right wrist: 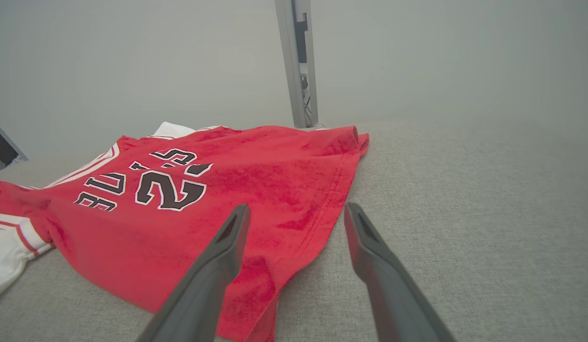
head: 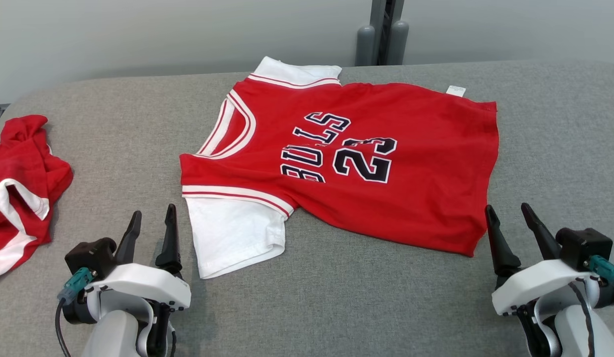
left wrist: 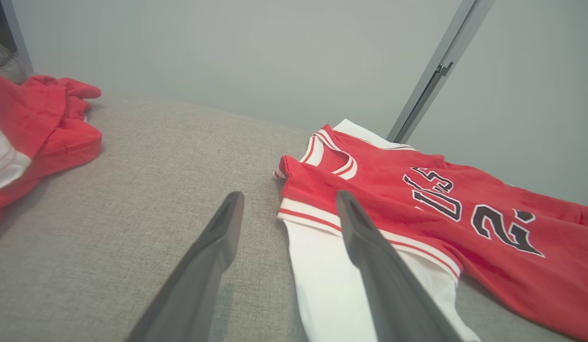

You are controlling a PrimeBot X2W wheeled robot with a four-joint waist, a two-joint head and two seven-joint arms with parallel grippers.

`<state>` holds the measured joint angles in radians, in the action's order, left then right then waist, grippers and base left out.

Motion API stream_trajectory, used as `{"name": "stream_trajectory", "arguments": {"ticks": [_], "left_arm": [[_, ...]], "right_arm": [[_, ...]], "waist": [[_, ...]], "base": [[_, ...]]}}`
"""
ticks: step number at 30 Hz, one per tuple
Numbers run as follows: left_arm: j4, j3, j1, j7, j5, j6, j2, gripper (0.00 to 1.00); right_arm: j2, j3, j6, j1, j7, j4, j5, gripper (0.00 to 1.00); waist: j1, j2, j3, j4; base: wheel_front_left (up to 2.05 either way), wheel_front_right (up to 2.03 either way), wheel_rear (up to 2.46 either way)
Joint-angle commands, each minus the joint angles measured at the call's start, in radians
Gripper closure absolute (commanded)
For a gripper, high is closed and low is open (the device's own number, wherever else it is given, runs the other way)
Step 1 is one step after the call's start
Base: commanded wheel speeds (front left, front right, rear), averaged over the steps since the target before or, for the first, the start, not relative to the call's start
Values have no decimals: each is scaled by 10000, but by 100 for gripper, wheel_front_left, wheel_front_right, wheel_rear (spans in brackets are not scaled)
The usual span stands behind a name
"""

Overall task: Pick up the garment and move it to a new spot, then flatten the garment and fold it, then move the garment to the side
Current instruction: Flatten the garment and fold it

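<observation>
The jersey (head: 366, 148) lay spread mid-table, collar to the left and hem (head: 488, 173) to the right, and looked mostly flat to me. Both pincers were released, holding nothing: the left pincer (head: 153, 212) sat just beside the near white sleeve (head: 232, 238), and the right pincer (head: 507, 207) was just off the near hem corner.

My worry was that corner, which looked a bit rumpled. A pinch there might have caught only the top layer, so the fold would've come out skewed. The far sleeve (head: 292, 69) also sat partly tucked under, which could've locked in a crease.

As for room, the table (head: 337, 307) had plenty of bare space to the right and near. On the left a second red garment (head: 19, 178) sat bunched up, so sliding that way risked tangling. The far edge was close behind the collar.
</observation>
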<state>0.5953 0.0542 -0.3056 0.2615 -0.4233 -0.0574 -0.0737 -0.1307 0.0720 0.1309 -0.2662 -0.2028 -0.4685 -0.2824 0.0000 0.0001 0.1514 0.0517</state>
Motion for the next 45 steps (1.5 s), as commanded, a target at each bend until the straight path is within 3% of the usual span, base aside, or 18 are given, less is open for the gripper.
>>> {"name": "stream_trajectory", "arguments": {"ticks": [1, 11, 21, 22, 23, 24, 25, 30, 37, 41, 45], "left_arm": [[-98, 1, 150, 34, -71, -2, 9, 0], [-294, 203, 506, 34, -52, 90, 139, 0], [-413, 151, 477, 35, 63, 140, 112, 0], [-423, 149, 475, 35, 90, 144, 112, 0], [-437, 145, 475, 35, 106, 150, 112, 0], [-452, 139, 471, 35, 116, 158, 111, 0], [-459, 135, 460, 35, 119, 163, 111, 0], [-492, 64, 426, 35, 125, 187, 118, 0], [-514, -25, 566, 35, 57, 204, 153, 0], [-469, 72, 591, 35, 32, 141, 174, 0], [-440, 119, 594, 37, -21, 148, 192, 0]], "right_arm": [[-24, 44, -3, 206, 31, -121, -87, 0], [208, 524, -3, 694, 745, -1200, -601, 0], [267, 439, -4, 241, 503, -2405, -543, 0], [244, 427, -4, 163, 467, -2539, -528, 10], [215, 439, -4, 95, 446, -2647, -497, 29], [173, 469, -4, 19, 396, -2759, -438, 69], [109, 482, -4, -51, 337, -2872, -316, 100], [-232, 245, -15, -368, 93, -3217, 250, 100], [-777, 89, -4, -805, -167, -2784, 1524, 100], [-1198, 460, -4, -869, 221, -2302, 2155, 100], [-1649, 1196, -4, -640, 1054, -1596, 1819, 100]], "waist": [[0, -1, -102, 114], [0, -1, -118, 482], [0, -1, 8, 657], [0, -1, 23, 664], [0, -1, 38, 668], [0, -1, 57, 670], [0, -1, 74, 668], [0, -1, 73, 626], [0, -1, -89, 455], [0, -1, -213, 352], [0, -1, -347, 243]], "base": [[0, 0, 0], [0, 0, 0], [0, 0, 0], [0, 0, 0], [0, 0, 0], [0, 0, 0], [0, 0, 0], [0, 0, 0], [0, 0, 0], [0, 0, 0], [0, 0, 0]]}}
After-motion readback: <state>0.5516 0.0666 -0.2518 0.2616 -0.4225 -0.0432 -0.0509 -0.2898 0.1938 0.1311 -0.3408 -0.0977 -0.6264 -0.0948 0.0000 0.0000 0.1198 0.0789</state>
